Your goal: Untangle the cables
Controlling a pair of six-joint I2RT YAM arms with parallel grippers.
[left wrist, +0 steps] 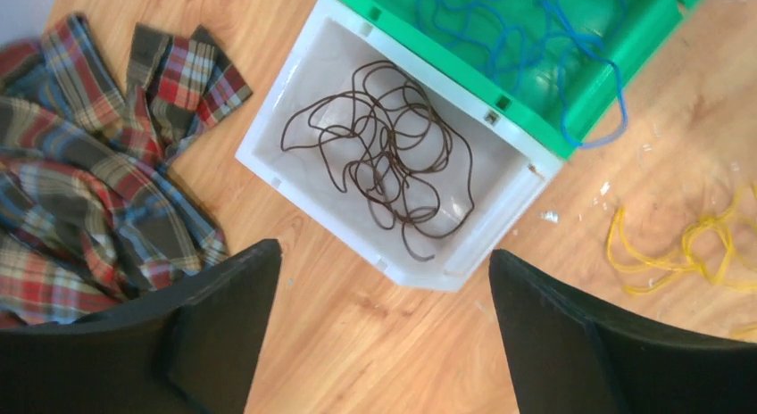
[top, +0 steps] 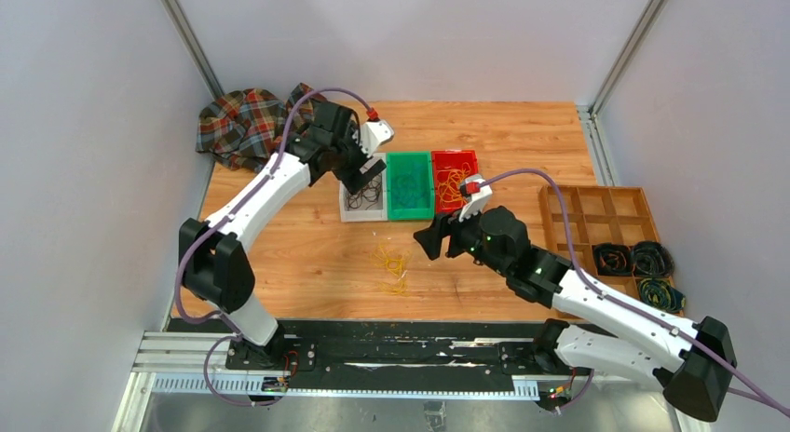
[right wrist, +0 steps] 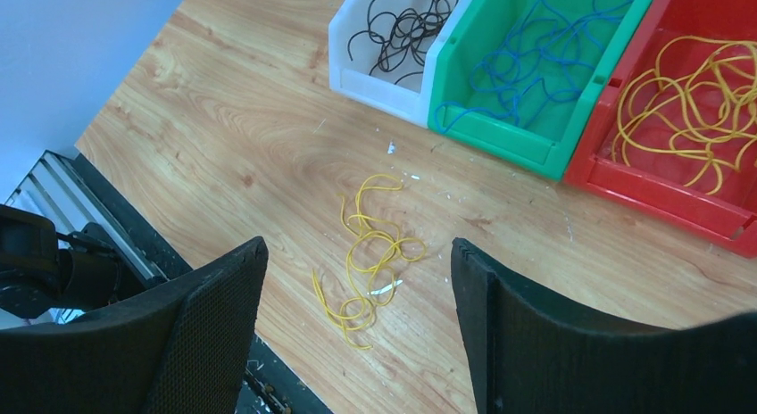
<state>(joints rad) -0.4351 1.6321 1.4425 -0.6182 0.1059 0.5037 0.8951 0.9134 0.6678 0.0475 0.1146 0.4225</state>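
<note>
In the top view, three bins are sitting side by side in the upper middle of the tabletop (top: 298,236): a white bin (left wrist: 290,84) on the left, a green bin (right wrist: 500,133) in the middle and a red bin (right wrist: 661,195) on the right. Black cables (left wrist: 384,155) are lying curled in loose loops inside the white bin. Blue cables (right wrist: 536,66) are lying in the green bin, one loop hanging over its end wall in the left wrist view. Yellow cables (right wrist: 687,102) are filling the red bin.

A yellow tangle (top: 393,269) is lying on bare wood at the centre of the top view, below the bins and apart from them.

The left end effector (left wrist: 384,343) is hovering over the white bin, its fingers spread wide and gripping nothing. The right end effector (right wrist: 357,343) is hanging above the yellow tangle, just to its right in the top view, its fingers also wide apart and holding nothing.

A plaid cloth (top: 247,125) is lying crumpled at the upper left corner of the tabletop. A wooden tray (top: 596,209) is sitting at the right edge, with dark coils (top: 633,260) filling its lower compartments.
</note>
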